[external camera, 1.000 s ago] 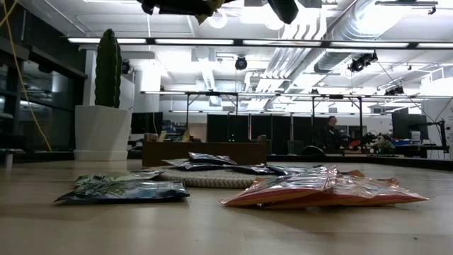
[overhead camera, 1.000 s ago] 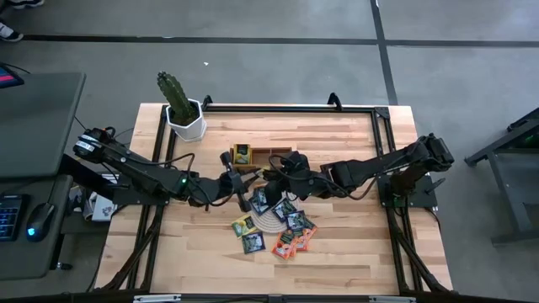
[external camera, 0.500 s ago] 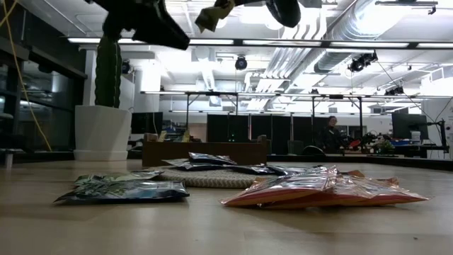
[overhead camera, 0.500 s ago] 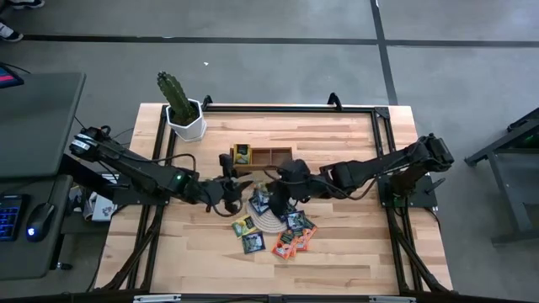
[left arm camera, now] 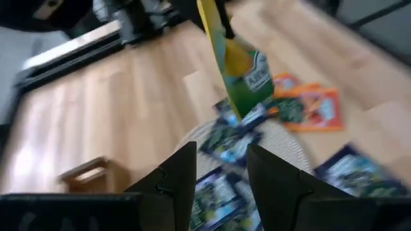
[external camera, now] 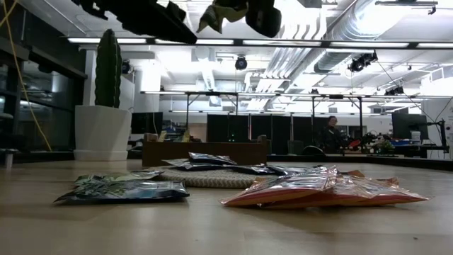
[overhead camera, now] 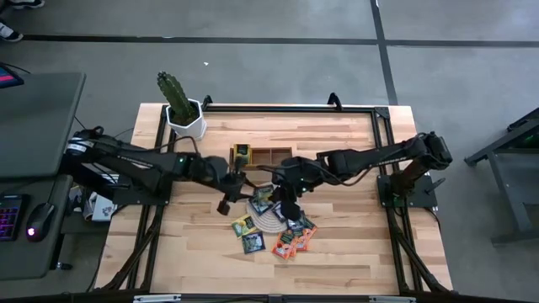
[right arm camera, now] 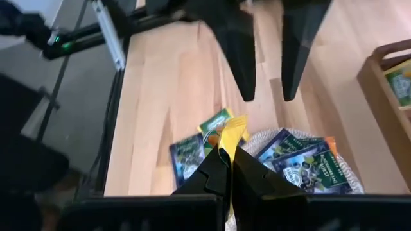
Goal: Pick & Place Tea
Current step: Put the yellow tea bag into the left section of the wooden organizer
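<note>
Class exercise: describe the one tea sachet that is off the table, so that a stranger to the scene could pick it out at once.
Start at the round woven mat in the middle of the wooden table, piled with sachets. Just above it, the right gripper is shut on a yellow-green sachet. It alone hangs in the air; all the others lie flat.

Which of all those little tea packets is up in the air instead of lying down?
The yellow-green sachet pinched in the right gripper, hanging above the round woven mat. Every other sachet lies flat on the mat, the table or in the wooden tray.
</note>
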`<action>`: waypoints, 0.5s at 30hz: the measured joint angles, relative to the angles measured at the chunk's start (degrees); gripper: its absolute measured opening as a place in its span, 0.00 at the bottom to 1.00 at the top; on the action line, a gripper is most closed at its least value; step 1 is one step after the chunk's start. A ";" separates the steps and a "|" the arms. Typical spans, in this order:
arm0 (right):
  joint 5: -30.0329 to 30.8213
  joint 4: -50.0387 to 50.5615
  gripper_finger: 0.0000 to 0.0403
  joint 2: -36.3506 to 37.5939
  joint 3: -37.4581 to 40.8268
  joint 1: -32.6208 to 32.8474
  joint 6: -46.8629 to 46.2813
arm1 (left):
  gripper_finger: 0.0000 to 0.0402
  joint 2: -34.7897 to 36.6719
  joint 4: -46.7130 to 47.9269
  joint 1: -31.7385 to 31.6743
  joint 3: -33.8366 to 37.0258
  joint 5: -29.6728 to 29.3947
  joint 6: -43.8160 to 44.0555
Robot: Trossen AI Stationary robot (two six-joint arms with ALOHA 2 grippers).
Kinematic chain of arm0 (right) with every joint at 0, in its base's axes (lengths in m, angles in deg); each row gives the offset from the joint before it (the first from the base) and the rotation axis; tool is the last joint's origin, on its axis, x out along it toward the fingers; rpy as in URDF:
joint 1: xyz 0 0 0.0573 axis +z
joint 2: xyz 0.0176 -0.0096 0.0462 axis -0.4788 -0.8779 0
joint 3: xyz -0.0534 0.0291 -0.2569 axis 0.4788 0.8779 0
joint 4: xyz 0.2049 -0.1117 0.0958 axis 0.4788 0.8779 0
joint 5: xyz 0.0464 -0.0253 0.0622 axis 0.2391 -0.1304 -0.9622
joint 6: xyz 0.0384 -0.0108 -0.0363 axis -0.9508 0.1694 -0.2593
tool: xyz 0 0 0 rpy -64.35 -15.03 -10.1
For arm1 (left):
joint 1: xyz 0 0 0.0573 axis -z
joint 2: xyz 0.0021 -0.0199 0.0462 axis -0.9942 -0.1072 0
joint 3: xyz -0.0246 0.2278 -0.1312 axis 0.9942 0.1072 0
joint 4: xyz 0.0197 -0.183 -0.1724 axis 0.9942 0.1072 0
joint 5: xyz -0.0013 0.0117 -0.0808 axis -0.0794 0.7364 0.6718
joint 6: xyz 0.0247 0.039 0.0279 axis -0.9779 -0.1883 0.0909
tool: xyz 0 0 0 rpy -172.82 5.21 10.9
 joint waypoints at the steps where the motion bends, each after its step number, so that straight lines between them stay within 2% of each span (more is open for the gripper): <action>1: -0.66 0.18 0.00 0.00 0.00 -0.21 0.70 | 0.33 0.00 -1.00 -0.84 0.00 2.47 0.82; 4: -1.09 1.30 0.00 0.00 0.00 -0.70 2.25 | 0.33 0.00 -4.26 -3.10 0.00 8.46 3.69; 7: -1.06 2.48 0.00 0.00 0.00 -1.06 3.39 | 0.33 0.00 -8.69 -4.33 0.00 11.73 7.21; 11: -0.18 2.99 0.00 0.02 0.00 -1.52 4.97 | 0.33 0.00 -11.60 -4.38 -0.02 11.46 8.98; 15: -0.27 2.87 0.00 0.02 0.00 -2.18 5.98 | 0.33 -0.07 -12.12 -4.38 -0.02 8.00 11.85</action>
